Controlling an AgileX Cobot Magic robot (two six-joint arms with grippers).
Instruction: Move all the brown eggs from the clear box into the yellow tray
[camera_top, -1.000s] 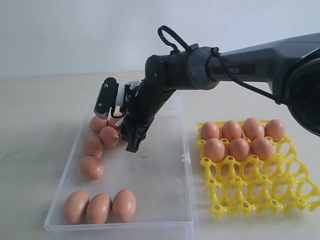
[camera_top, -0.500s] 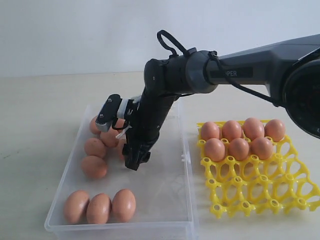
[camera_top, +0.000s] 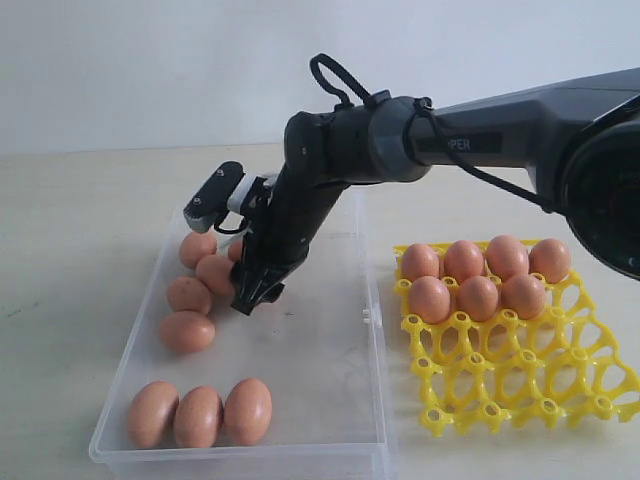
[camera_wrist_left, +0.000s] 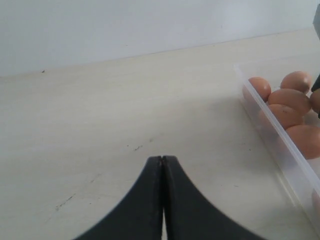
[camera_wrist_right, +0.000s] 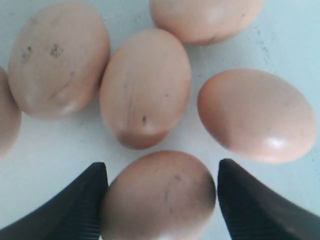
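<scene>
Table (camera_top: 80, 220): one, pale. Two containers on it, side by side.

Right arm (camera_top: 500, 130): comes in from the right, passes above the far edge of the tray and dips into the far left part of the box.

Clear box (camera_top: 330, 370): one, left of centre, long side running near to far. Yellow tray (camera_top: 520, 380): one, just right of the box, with a thin strip of table between them.

Brown eggs (camera_top: 198, 416), counted:
- Tray: 7, all in the two far rows. Four in the far row, three (camera_top: 478, 297) in the next, each seated in its own cell.
- Box, near left corner: 3, side by side, touching.
- Box, far left along the wall: 4 clearly visible from the exterior view, and a fifth half hidden behind the gripper. The right wrist view shows 6 in this cluster, one only a sliver at the frame edge.
- That makes 9 in the box and 16 overall.

Right gripper (camera_wrist_right: 161, 167): jaws spread wide, low in the box, one finger on each side of a single cluster egg (camera_wrist_right: 160, 200). The egg is not pinched, since a gap shows at one finger. I can't tell whether the other finger touches the shell.

Left gripper (camera_wrist_left: 162, 160): fingers pressed together with nothing between them. It sits over bare table left of the box, well apart from the eggs.
</scene>
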